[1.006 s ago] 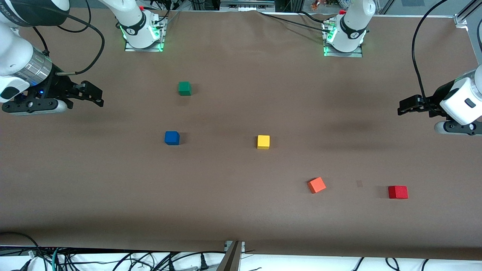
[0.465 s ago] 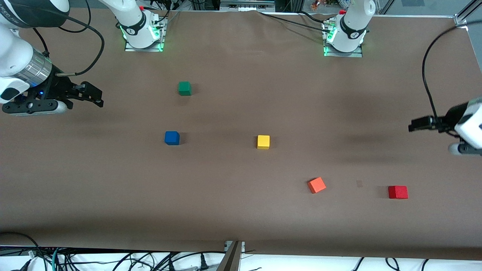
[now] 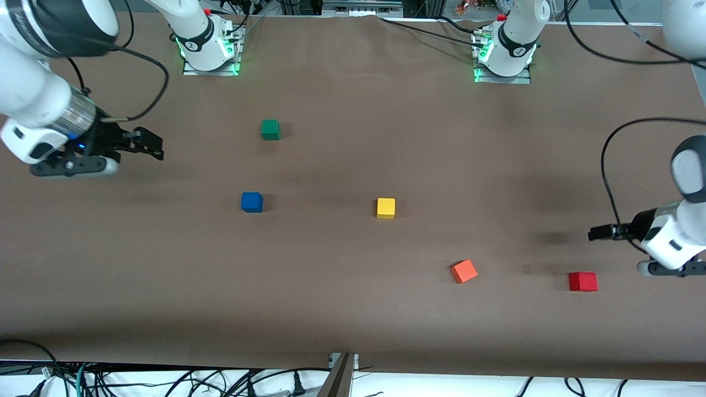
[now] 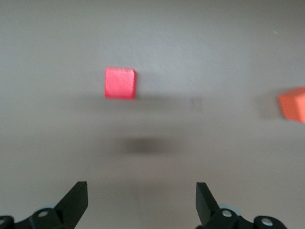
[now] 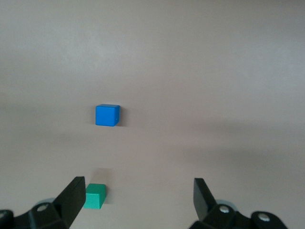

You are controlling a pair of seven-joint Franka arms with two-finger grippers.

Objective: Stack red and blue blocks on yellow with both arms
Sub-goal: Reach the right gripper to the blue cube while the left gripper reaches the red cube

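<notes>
The yellow cube sits mid-table. The blue cube lies beside it toward the right arm's end; it also shows in the right wrist view. The deep red cube lies toward the left arm's end, nearer the front camera; it shows in the left wrist view. My left gripper is open and empty, in the air close to the red cube, over bare table; its jaws stand wide apart. My right gripper is open and empty over the table at the right arm's end.
A green cube lies farther from the front camera than the blue one; it shows in the right wrist view. An orange-red cube lies between yellow and red, also in the left wrist view. Arm bases stand at the table's back edge.
My left gripper has swung down toward the red cube. My right gripper has shifted slightly toward the table's middle. The cubes have not moved.
</notes>
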